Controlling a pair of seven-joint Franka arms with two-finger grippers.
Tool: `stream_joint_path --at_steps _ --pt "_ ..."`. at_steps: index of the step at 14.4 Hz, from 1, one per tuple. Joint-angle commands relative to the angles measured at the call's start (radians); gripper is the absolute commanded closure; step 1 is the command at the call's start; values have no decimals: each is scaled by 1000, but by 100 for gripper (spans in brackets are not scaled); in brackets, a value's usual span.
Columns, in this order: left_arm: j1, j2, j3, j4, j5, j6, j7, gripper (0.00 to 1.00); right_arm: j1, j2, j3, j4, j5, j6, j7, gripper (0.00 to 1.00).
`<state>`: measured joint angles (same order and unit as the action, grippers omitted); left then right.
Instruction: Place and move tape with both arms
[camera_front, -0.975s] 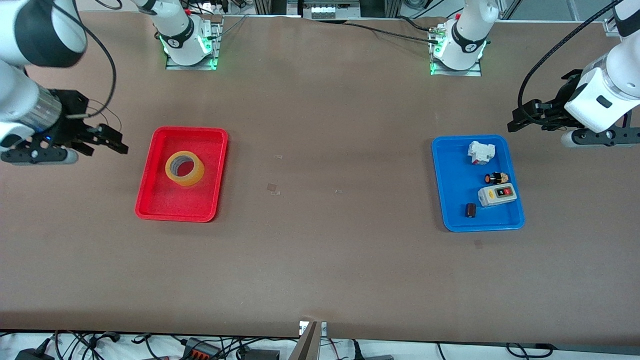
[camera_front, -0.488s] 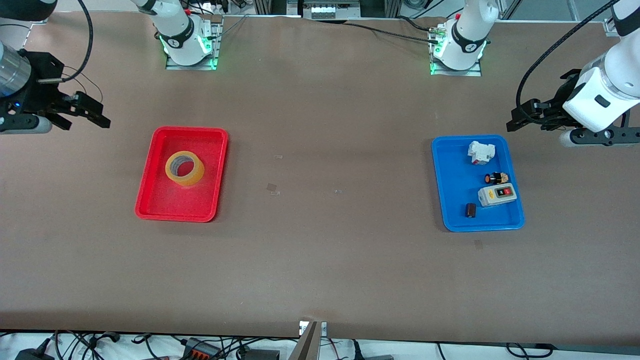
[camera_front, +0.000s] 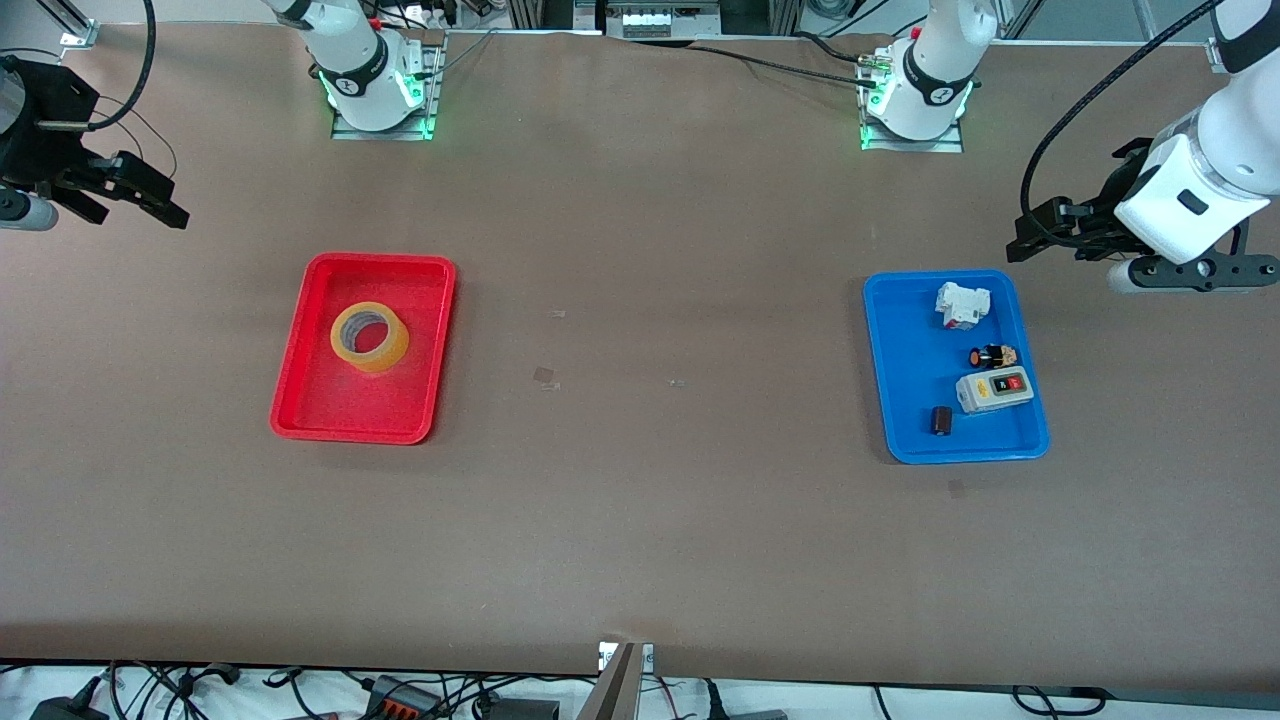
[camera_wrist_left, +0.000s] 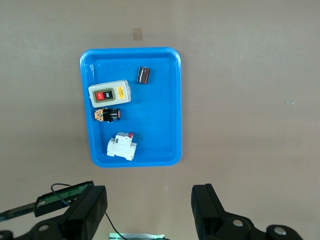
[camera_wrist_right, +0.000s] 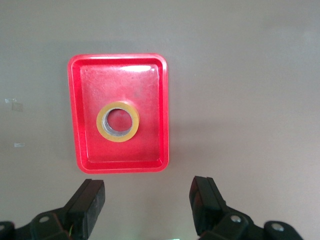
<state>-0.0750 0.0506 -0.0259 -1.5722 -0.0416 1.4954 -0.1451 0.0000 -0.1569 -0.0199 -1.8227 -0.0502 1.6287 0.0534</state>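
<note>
**Tape sits in the red tray; both arms high and empty**

The tape (camera_front: 369, 337) lies flat, hole up, in the red tray (camera_front: 300, 395), in the tray half farther from the front camera. Nothing touches it.

The right gripper (camera_front: 150, 197) hangs in the air toward the right arm's end of the table, at about ten o'clock from the red tray in the front view. Its fingers (camera_wrist_right: 90, 200) stand wide apart and hold nothing; its wrist camera looks straight down on tray and tape.

The left gripper (camera_front: 1035, 232) hangs near the blue tray (camera_front: 905, 440), at about one o'clock from it. Its fingers (camera_wrist_left: 205, 202) are spread as well, and it is empty. That tray holds a white breaker (camera_front: 961, 304), a small orange-tipped part (camera_front: 993, 355), a grey switch box (camera_front: 992, 391) and a small black cylinder (camera_front: 941, 420).

Judgement: the placing step looks complete, or the cycle is between steps. If the tape is to move again, the right arm is better placed; it would need to descend over the ring and close across one wall.
</note>
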Motion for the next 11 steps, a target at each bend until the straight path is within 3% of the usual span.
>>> stream_joint_path --at_steps 1,7,11 --pt "-6 -21 0 -20 14 2 -1 0 -12 -24 5 -23 9 -12 -41 0" --pt "-6 -21 -3 -20 14 2 -2 0 -8 134 8 199 24 -121 -52 1" --pt "-6 -20 -3 -20 15 2 -2 0 -3 128 14 189 26 -141 -50 1"
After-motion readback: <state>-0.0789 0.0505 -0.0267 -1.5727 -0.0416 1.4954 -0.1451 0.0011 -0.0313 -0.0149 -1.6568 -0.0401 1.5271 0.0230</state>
